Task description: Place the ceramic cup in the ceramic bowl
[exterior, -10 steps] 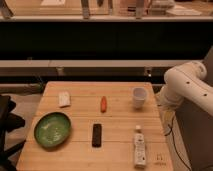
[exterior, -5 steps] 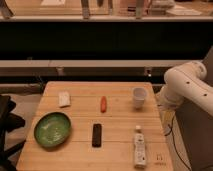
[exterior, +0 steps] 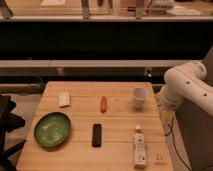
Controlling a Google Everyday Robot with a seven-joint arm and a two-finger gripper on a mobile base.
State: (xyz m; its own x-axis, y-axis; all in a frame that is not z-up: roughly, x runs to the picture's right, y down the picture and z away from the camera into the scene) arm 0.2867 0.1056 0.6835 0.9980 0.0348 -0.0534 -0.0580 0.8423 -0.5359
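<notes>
The white ceramic cup point(exterior: 139, 97) stands upright on the wooden table point(exterior: 120, 145), near its right edge. The green ceramic bowl point(exterior: 52, 129) lies at the front left of the table and holds nothing. My white arm point(exterior: 186, 86) hangs folded just off the table's right edge. Its gripper end point(exterior: 162, 101) is high beside the edge, a little to the right of the cup and not touching it. The gripper is far from the bowl.
Between the cup and the bowl lie an orange-red carrot-like item point(exterior: 103, 103) and a black remote-like bar point(exterior: 97, 134). A white packet point(exterior: 64, 99) lies at the back left. A white bottle point(exterior: 139, 145) lies at the front right. A dark counter stands behind the table.
</notes>
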